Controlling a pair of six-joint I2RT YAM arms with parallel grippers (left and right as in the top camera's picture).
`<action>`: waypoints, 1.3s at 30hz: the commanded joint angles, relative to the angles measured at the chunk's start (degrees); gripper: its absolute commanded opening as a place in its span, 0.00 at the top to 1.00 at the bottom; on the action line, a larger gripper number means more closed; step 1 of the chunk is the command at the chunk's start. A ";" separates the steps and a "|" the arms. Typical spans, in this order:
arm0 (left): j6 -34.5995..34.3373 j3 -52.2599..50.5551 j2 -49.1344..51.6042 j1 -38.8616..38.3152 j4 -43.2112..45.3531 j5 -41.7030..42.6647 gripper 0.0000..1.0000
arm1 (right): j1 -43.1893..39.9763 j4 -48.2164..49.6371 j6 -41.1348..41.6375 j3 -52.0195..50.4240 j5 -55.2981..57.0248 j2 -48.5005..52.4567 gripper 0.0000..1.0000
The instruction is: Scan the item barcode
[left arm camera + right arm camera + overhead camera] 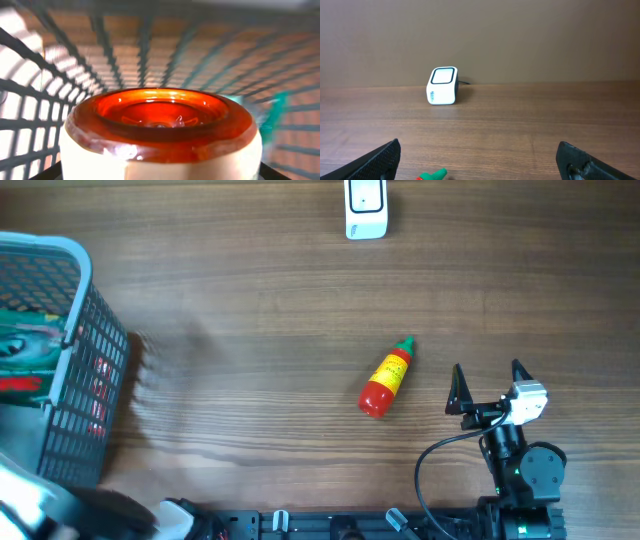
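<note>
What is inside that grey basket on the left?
Over the basket rim show red and green packets; the wrist camera sees a red-lidded container up close. Anything beneath them is covered.

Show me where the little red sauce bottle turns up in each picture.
Overhead: sauce bottle lies right of centre, green cap pointing up-right.
Left wrist: not in it; only basket mesh and a red-lidded container.
Right wrist: only its green cap shows, bottom edge, left of centre.
Shared landmark: white scanner, top in overhead, left of centre in right wrist.

One bottle [386,378], one scanner [366,207], one basket [100,385]
</note>
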 commanded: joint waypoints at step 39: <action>-0.09 1.53 3.96 -72.57 -0.74 20.04 0.27 | -0.13 0.13 -0.61 -0.04 0.61 -0.04 0.00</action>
